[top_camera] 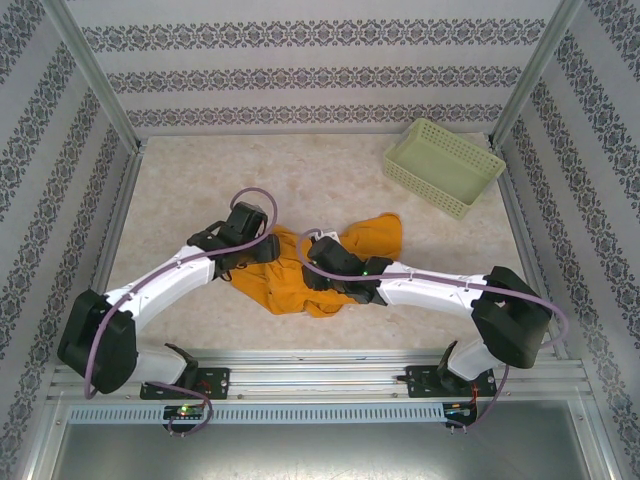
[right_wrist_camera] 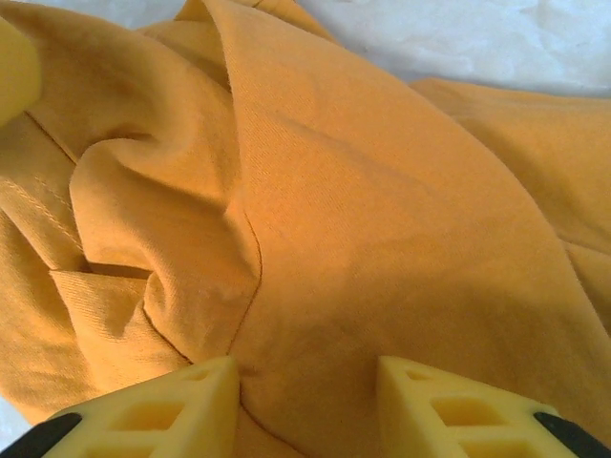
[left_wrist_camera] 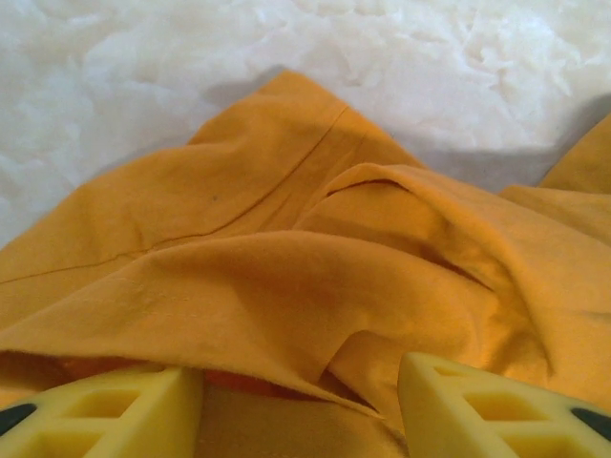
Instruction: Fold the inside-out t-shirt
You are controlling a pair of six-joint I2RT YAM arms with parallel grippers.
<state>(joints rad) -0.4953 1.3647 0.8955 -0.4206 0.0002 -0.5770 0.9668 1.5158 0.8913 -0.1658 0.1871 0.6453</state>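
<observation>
I see my left arm [top_camera: 160,276] and right arm [top_camera: 430,290] in white shells, black joints, purple cables [top_camera: 254,189] and yellow latticed fingers [left_wrist_camera: 105,410].

1. Overhead view: bright, even light, faint soft shadows on the worktop [top_camera: 330,180].
2. Wrist views: pale worktop glares, washed out, slightly blurred.
3. The t-shirt [left_wrist_camera: 286,267] folds hold gentle shadows; nearest cloth looks soft.

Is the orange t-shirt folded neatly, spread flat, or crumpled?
Crumpled. The t-shirt lies in an uneven, bunched heap on the table. Both wrist views show loose ridges and wrinkles, with no flat layers or straight folded edges.
</observation>
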